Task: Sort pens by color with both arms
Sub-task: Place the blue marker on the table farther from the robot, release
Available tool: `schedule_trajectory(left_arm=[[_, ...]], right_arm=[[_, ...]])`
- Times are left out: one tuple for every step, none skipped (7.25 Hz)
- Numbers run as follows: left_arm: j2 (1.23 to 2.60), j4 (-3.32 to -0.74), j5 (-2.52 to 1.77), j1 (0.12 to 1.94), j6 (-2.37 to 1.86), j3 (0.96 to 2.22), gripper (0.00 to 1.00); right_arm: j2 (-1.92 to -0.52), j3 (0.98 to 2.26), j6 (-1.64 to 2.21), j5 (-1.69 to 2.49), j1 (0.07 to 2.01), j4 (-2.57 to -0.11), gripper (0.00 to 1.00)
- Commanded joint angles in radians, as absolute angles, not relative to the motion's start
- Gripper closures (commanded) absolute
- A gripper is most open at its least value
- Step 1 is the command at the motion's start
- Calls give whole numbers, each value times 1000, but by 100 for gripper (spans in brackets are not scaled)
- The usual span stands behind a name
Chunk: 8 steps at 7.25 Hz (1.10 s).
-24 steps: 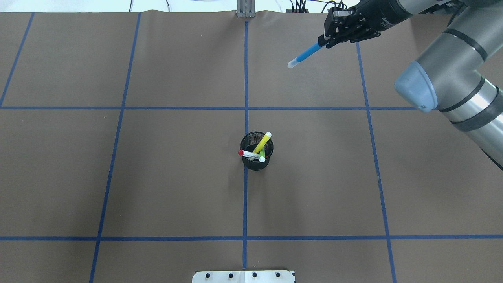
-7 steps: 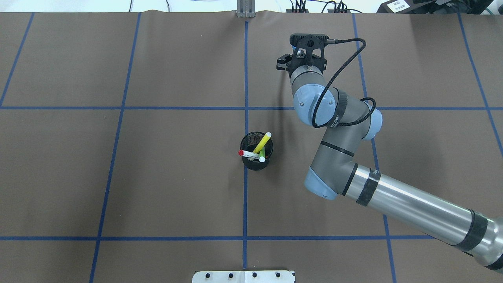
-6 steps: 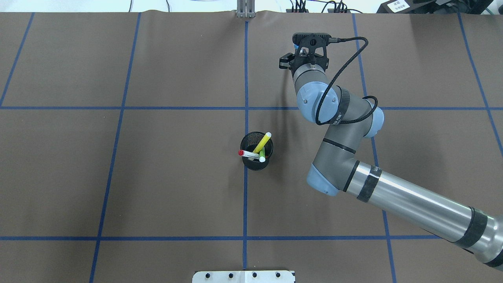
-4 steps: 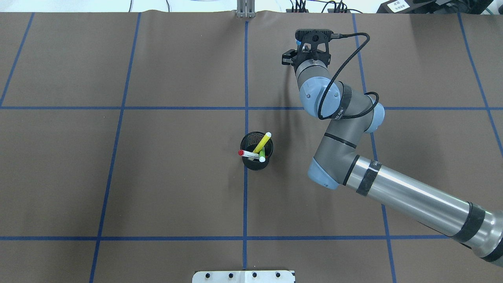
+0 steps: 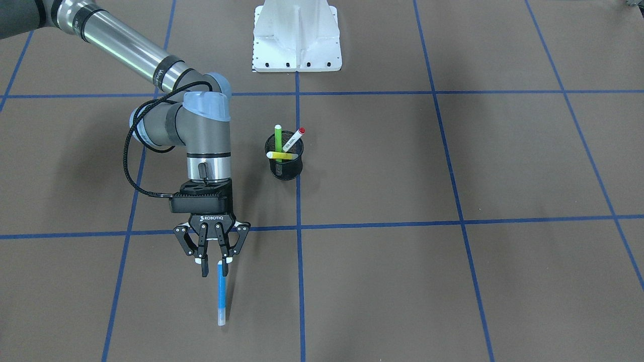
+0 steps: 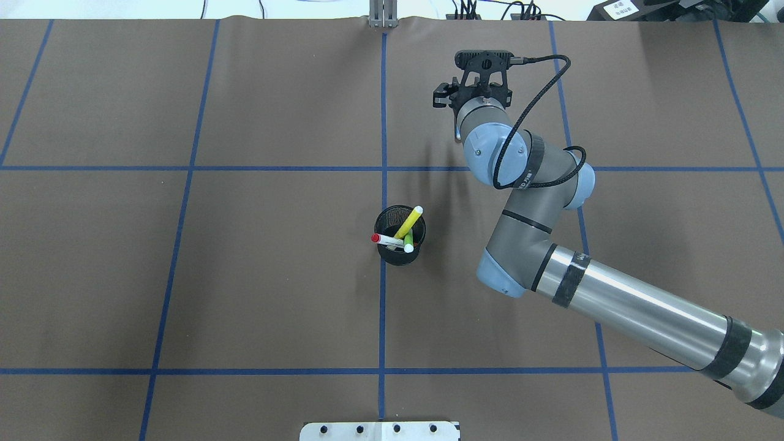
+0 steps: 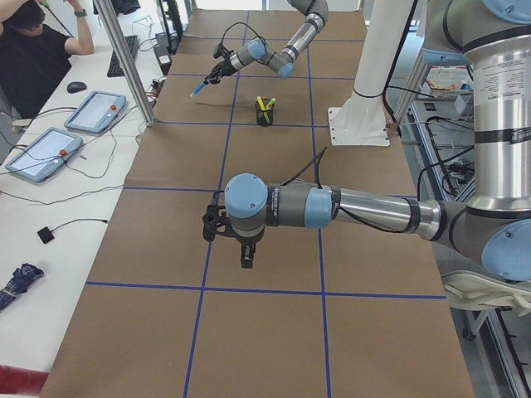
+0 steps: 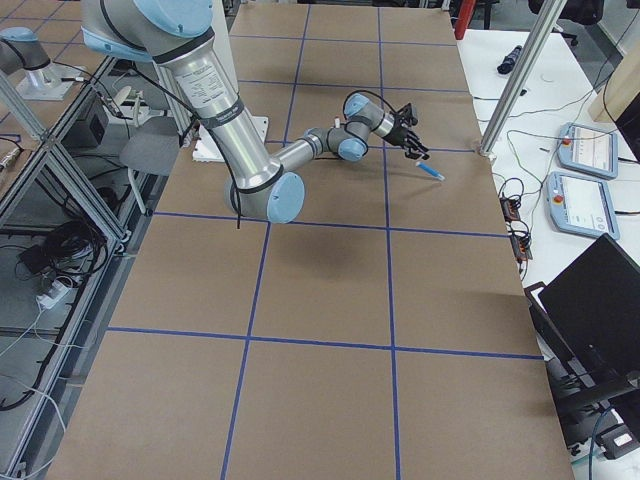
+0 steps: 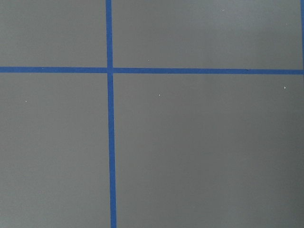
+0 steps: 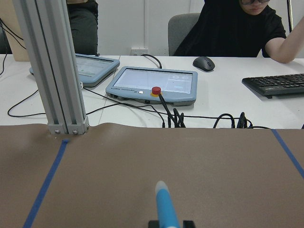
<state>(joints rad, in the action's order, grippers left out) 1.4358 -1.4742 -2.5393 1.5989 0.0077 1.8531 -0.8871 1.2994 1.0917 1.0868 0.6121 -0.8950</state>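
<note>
at the left of the front-facing view we find the blue pen (image 5: 221, 296). it slants out of the right gripper (image 5: 214, 274), pale tip low over the table (image 5: 453, 151), in a square on the robot's right toward the operators' side. a thin shadow lies just beside it. we judge it light, stiff and smooth-barrelled, so it could twist or slide in a loose pinch. the barrel near one end, where it is taken now, is a fair hold, though one nearer the middle would swing less. the jaws are easing apart at the pen's upper end, and touch nothing else. the right wrist view shows the barrel running out between the pads.

toward the middle stands the mesh cup (image 5: 286, 171), upright by the centre line of blue tape (image 5: 297, 251). it holds the green pen (image 5: 277, 136), the yellow pen (image 5: 282, 155) and the white pen (image 5: 294, 139) with its red cap. they cross one another, so we expect that lifting one may drag a neighbour or tip the light cup. we would take each by the end standing clear of the rim.

further right, outside that view, the left gripper (image 7: 246, 255) hangs fingers-down over the table near the robot's left end. only the left side view shows it, so we cannot tell whether its jaws are apart or together.
</note>
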Motion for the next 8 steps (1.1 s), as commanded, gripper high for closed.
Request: schedule_trajectory(left_arm=[[1436,-1474,-2540,1598,8,1853,0],[1436,-1474,-2540,1600,8,1858,0],[1437,-1476,-2540,1600,8,1861,0],[1446,-1476,-2539,1600,8,1874,0],[1456,-1476,-2536,1600,-23,1905,0],[1486,-1480,-2528,1597,-144,1957,0],[1526,-1480,-2537,1583,-231,2003,0],[1557,-1480,-2537,1534,-294,2057,0]], right_arm=[[-885,1336,1095,1112,598,-884,0],[-888,1379,1094,1193,615,-884,0],[-887,1409,1092,1289,656,-884,0],[-902,1461,1091,1412,713,-890,0],[-937,1504,1089,1548,783,-893,0],[-977,1534,1089,1668,855,-893,0],[-992,1535,1089,1784,927,-896,0],[-1026,1536,1086,1874,999,-893,0]])
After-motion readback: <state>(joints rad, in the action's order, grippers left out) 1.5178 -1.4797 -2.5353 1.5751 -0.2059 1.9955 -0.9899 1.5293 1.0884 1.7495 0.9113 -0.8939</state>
